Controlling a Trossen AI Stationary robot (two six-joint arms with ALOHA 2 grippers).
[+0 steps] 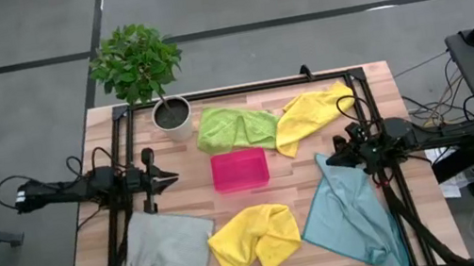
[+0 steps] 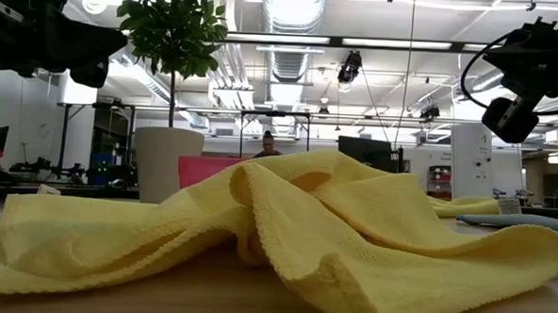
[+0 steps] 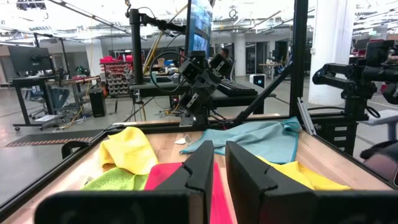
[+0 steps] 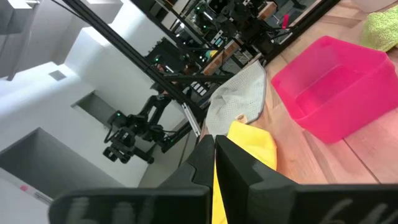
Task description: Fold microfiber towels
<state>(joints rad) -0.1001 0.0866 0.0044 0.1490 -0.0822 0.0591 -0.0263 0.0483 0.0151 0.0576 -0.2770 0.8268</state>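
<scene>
Five microfiber towels lie loosely crumpled on the wooden table. A lime green one (image 1: 234, 126) and a yellow one (image 1: 310, 114) are at the far side. A pale grey one (image 1: 168, 252), a second yellow one (image 1: 255, 237) and a teal-blue one (image 1: 355, 214) are at the near side. My left gripper (image 1: 174, 174) hovers level at the table's left, its fingers (image 3: 200, 168) nearly together with nothing between them. My right gripper (image 1: 325, 164) hovers level at the right, above the teal towel's far corner, shut and empty (image 4: 214, 149).
A pink plastic tray (image 1: 240, 169) sits in the table's middle between the two grippers. A potted plant (image 1: 172, 115) stands at the far left corner. A black frame (image 1: 240, 89) runs along the table's far edge and sides. Bare wood shows around the tray.
</scene>
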